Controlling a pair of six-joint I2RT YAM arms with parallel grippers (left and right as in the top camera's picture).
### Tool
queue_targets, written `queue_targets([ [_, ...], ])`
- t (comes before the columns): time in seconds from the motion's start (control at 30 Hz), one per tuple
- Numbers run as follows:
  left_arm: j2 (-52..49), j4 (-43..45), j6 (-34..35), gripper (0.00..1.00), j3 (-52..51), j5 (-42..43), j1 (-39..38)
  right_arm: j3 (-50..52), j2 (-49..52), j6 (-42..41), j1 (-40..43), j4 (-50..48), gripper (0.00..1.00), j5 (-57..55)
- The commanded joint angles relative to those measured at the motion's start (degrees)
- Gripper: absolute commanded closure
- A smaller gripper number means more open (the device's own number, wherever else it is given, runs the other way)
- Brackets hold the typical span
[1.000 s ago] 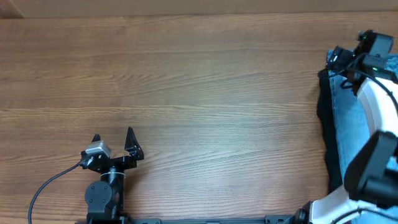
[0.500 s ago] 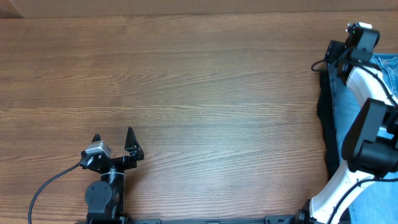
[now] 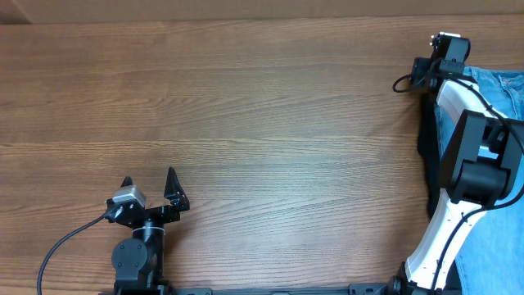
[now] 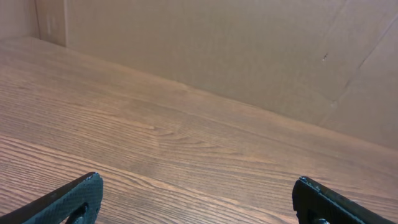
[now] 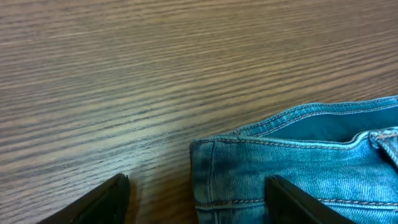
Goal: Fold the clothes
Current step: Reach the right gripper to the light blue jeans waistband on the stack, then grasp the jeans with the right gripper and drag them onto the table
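Note:
The light blue denim jeans point(image 3: 501, 90) lie at the table's far right edge, mostly covered by my right arm in the overhead view. In the right wrist view a stitched corner of the jeans point(image 5: 292, 162) lies flat on the wood. My right gripper point(image 5: 199, 205) is open, its fingers spread on either side of that corner, just above it. In the overhead view the right gripper point(image 3: 427, 72) sits at the jeans' far left corner. My left gripper point(image 3: 151, 190) is open and empty near the table's front left, over bare wood; it also shows in the left wrist view point(image 4: 196, 199).
A wooden table point(image 3: 262, 139) fills the overhead view. A brown cardboard wall point(image 4: 249, 56) stands behind the table's far edge. A black cable point(image 3: 61, 242) trails from the left gripper's camera.
My right arm has swung up and to the left along the jeans' edge, toward their far left corner. The left arm has not moved.

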State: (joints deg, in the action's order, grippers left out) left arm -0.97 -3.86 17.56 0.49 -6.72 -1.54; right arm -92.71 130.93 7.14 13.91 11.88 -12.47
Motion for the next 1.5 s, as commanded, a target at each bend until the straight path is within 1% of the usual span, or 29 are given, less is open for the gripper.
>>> queue_targets([
  [0.0, 0.3, 0.2, -1.3, 0.00, -0.2, -0.7, -0.4, -1.3, 0.1, -2.9, 1.3, 0.8, 0.30, -0.4],
  [0.07, 0.3, 0.2, -1.3, 0.00, -0.2, -0.7, -0.4, -1.3, 0.7, -2.9, 1.8, 1.1, 0.32, -0.3],
  [0.1, 0.3, 0.2, -1.3, 0.00, -0.2, -0.7, -0.4, -1.3, 0.9, -2.9, 1.9, 1.6, 0.37, -0.3],
  [0.13, 0.3, 0.2, -1.3, 0.00, -0.2, -0.7, -0.4, -1.3, 1.1, -2.9, 1.9, 1.7, 0.39, -0.3],
  [0.2, 0.3, 0.2, -1.3, 0.00, -0.2, -0.7, -0.4, -1.3, 1.3, -2.9, 1.9, 1.4, 0.39, -0.3],
  [0.27, 0.3, 0.2, -1.3, 0.00, -0.2, -0.7, -0.4, -1.3, 1.3, -2.9, 1.9, 1.3, 0.42, -0.3],
  [0.5, 0.3, 0.2, -1.3, 0.00, -0.2, -0.7, -0.4, -1.3, 4.5, -2.5, 1.9, 0.2, 0.41, 0.5],
  [0.53, 0.3, 0.2, -1.3, 0.00, -0.2, -0.7, -0.4, -1.3, 4.5, -2.4, 1.9, 0.5, 0.53, 0.5],
  [0.57, 0.3, 0.2, -1.3, 0.00, -0.2, -0.7, -0.4, -1.3, 4.5, -2.1, 1.9, 0.3, 0.75, 0.5],
  [0.6, 0.3, 0.2, -1.3, 0.00, -0.2, -0.7, -0.4, -1.5, 4.5, -0.6, 1.9, 0.2, 0.89, 0.3],
  [0.63, 0.3, 0.2, -1.3, 0.00, -0.2, -0.7, -0.4, -1.9, 4.5, -0.7, 1.9, 0.3, 0.96, -0.7],
  [0.7, 0.3, 0.2, -1.3, 0.00, -0.2, -0.7, -0.4, -3.9, 4.2, -0.6, 1.9, 1.4, 0.96, -1.7],
  [0.87, 0.3, 0.2, -1.3, 0.00, -0.2, -0.7, -0.4, -15.7, -1.3, -0.7, 1.5, 9.2, 0.96, -2.1],
  [0.93, 0.3, 0.2, -1.3, 0.00, -0.2, -0.7, -0.4, -18.4, -7.5, -0.8, 1.3, 12.2, 0.96, -2.1],
  [0.97, 0.3, 0.2, -1.3, 0.00, -0.2, -0.7, -0.4, -18.4, -10.4, 0.7, 1.3, 13.3, 0.96, -2.1],
  [1.1, 0.3, 0.2, -1.3, 0.00, -0.2, -0.7, -0.4, -18.4, -22.3, 0.9, 0.6, 20.4, 0.96, -2.1],
  [1.17, 0.3, 0.2, -1.3, 0.00, -0.2, -0.7, -0.4, -18.4, -27.0, 0.9, -1.4, 22.4, 0.96, -1.1],
  [1.27, 0.3, 0.2, -1.3, 0.00, -0.2, -0.7, -0.4, -18.7, -30.7, 0.8, -9.5, 23.9, 0.96, 0.7],
  [1.3, 0.3, 0.2, -1.3, 0.00, -0.2, -0.7, -0.4, -20.7, -30.8, 0.2, -15.5, 24.2, 0.96, 0.7],
  [1.33, 0.3, 0.2, -1.3, 0.00, -0.2, -0.7, -0.4, -21.1, -30.8, -1.1, -18.4, 23.2, 0.96, 0.7],
  [1.4, 0.3, 0.2, -1.3, 0.00, -0.2, -0.7, -0.4, -21.4, -30.4, -6.0, -25.7, 18.1, 0.96, 2.3],
  [1.47, 0.3, 0.2, -1.3, 0.00, -0.2, -0.7, -0.4, -21.4, -28.2, -13.2, -32.4, 12.2, 0.96, 8.8],
])
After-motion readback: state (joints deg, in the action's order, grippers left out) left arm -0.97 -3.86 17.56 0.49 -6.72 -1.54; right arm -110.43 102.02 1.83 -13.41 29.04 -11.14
